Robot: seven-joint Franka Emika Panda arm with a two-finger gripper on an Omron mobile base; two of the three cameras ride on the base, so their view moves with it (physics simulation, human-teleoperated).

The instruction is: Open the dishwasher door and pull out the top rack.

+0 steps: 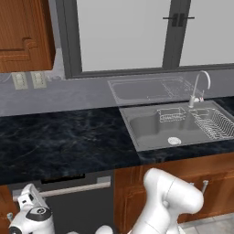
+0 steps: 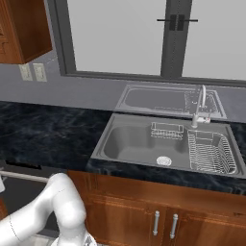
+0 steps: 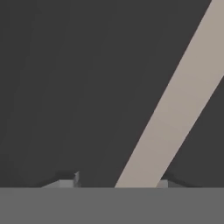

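My pincer [image 3: 118, 184] sits right against the dishwasher door [image 3: 65, 87], its silver bar handle [image 3: 175, 105] running between my fingertips (clenched or not, I cannot tell). Door shut under the counter [image 1: 59, 137].

Flat, even rendered light in both base views; no hard cast shadows. The large pale window panes [image 1: 121, 34] above the rectangular grey steel sink [image 1: 151, 130] read as the brightest area, uniform, without glare. The glossy black marbled countertop [image 1: 59, 137] left of the sink carries faint mottled sheen only. Soft shading on the white rounded arm casing [image 1: 171, 196]. Slight softness and aliasing on the thin wire drainer [image 1: 215, 123] inside the sink. Hand view dim: dark grey flat panel [image 3: 65, 87], pale diagonal bar [image 3: 175, 105], edges blurred.
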